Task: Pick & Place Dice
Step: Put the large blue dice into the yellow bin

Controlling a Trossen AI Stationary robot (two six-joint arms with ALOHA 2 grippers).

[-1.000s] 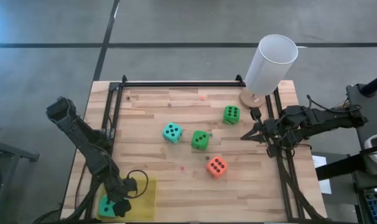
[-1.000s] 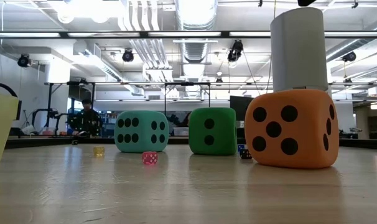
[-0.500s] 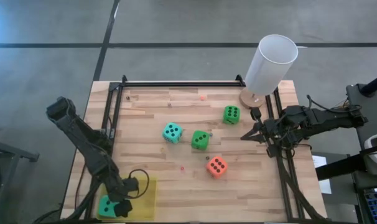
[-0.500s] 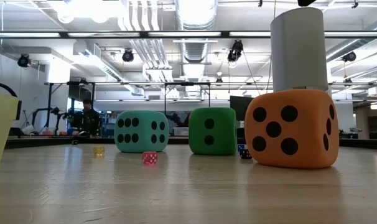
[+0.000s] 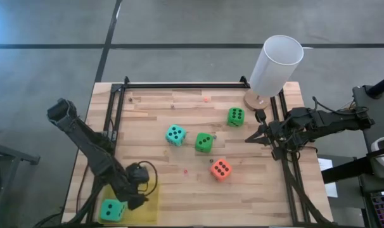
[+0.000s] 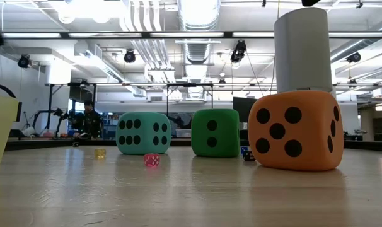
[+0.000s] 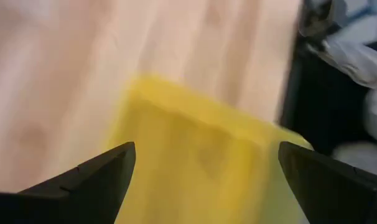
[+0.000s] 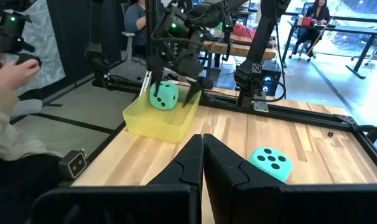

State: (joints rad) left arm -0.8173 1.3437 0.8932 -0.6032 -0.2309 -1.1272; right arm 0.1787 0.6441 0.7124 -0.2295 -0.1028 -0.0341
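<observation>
1. Dice lie spread over the wooden surface: teal die, green die, second green die and orange-red die, with open room between them.
2. Another teal die sits in the yellow tray at the near left corner.
3. Left tool hangs open just above the tray.
4. Right tool, closed and empty, waits at the right edge beside the white cylinder.
5. Low view shows only three large dice.

One teal die sits in the yellow tray; another teal, two green and one orange-red (six up) lie mid-surface, apart.
</observation>
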